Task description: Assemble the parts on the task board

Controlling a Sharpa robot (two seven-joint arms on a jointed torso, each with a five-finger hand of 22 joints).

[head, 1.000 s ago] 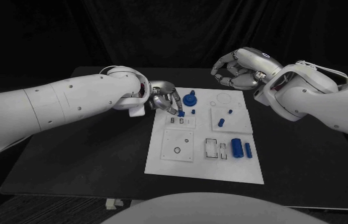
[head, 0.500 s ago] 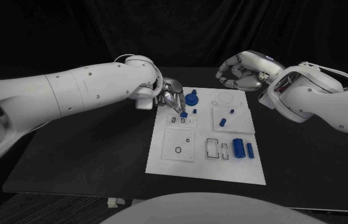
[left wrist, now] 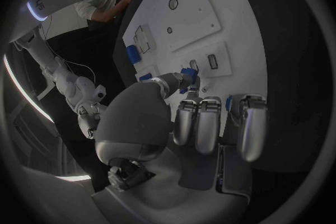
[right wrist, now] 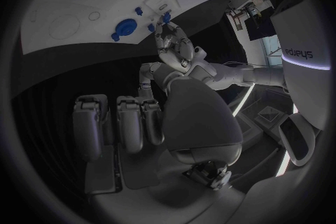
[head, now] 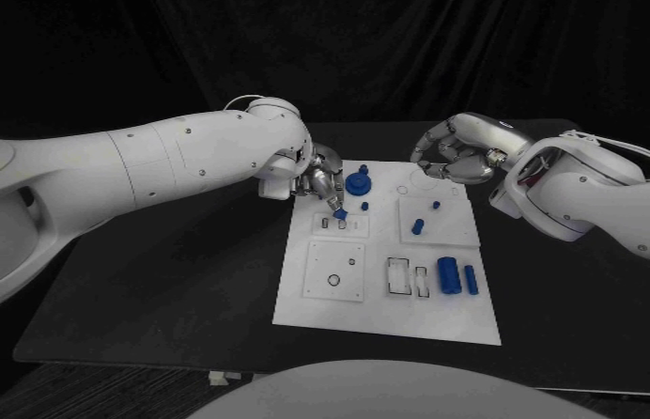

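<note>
A: Head view. What lies on the black table [head: 177,287]?

B: A white rectangular task board [head: 386,250]. At its far end stands a blue round knob-like part [head: 356,182]; a large blue cylinder [head: 447,275] and a slimmer blue cylinder [head: 470,280] lie side by side near its right edge. The silver left hand [head: 319,187] reaches over the board's far left corner, its fingers pointing down at a small blue peg [head: 340,214] beside two small slots.

A: And the silver right hand [head: 460,156]?

B: It hangs above the board's far right corner, fingers curled inward, with nothing visible in them.

A: Left wrist view. Is the peg gripped?

B: The small blue peg [left wrist: 186,73] sits at the tip of the thumb and a neighbouring finger of the left hand [left wrist: 189,123], apparently pinched, though the contact is small and hard to confirm. The other fingers [left wrist: 252,126] stay curled toward the palm above the table. The peg is just over the board's [left wrist: 203,17] slotted plate.

A: Right wrist view?

B: The right hand's [right wrist: 140,123] fingers fold toward the palm, empty. Beyond them appear the board [right wrist: 77,5], the knob-like part [right wrist: 126,27] and the left hand [right wrist: 175,47].
</note>
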